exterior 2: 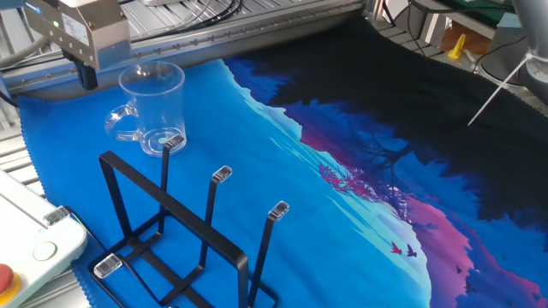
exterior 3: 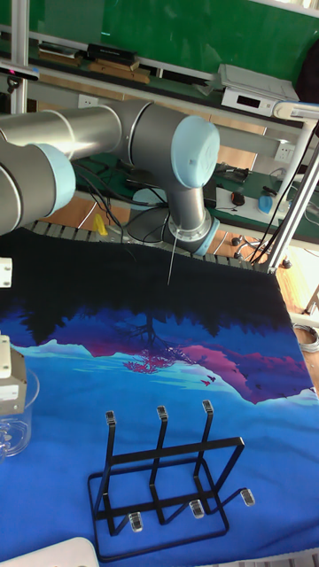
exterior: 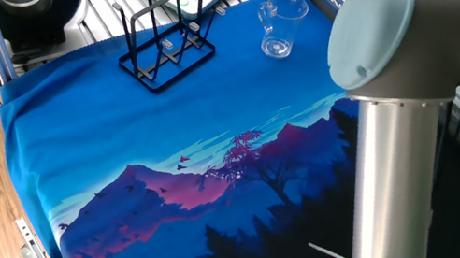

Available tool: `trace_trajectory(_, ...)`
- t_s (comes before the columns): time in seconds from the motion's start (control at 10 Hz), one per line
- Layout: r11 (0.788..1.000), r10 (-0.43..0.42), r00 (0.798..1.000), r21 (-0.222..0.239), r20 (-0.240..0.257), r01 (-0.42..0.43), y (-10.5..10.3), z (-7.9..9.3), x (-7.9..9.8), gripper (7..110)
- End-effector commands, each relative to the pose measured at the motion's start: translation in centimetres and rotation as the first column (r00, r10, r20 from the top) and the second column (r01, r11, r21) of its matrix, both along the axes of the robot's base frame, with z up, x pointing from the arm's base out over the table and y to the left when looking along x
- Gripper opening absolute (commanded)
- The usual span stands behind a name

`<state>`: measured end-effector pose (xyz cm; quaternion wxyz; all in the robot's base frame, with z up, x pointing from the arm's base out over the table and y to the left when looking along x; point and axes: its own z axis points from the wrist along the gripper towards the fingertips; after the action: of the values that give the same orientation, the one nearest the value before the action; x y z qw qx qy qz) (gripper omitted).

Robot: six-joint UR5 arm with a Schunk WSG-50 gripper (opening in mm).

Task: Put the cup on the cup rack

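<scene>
The clear cup, with a handle, stands upright near the cloth's corner; the black wire rack stands apart, empty.

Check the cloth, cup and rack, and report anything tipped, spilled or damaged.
Nothing stands out. The clear glass cup stands upright and empty on the blue printed cloth; the black wire rack sits level beside it, undamaged.

The arm is brushed silver tubing with pale blue joint caps; the pincer body is grey metal.
</scene>
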<state>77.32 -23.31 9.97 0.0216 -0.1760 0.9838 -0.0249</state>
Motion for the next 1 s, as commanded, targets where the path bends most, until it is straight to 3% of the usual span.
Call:
trace_trajectory(0.0,0.996,0.077,0.997,0.037,0.001,-0.077,0.8,-0.8,-0.6,7)
trace_trajectory(0.2,0.994,0.110,0.993,0.023,0.043,-0.111,1.3,-1.4,-0.1,7)
trace_trajectory(0.4,0.991,0.136,0.989,0.001,0.050,-0.136,1.2,-1.8,-0.2,7)
trace_trajectory(0.9,0.978,0.192,0.979,0.070,0.062,-0.196,4.0,-2.4,-1.0,7)
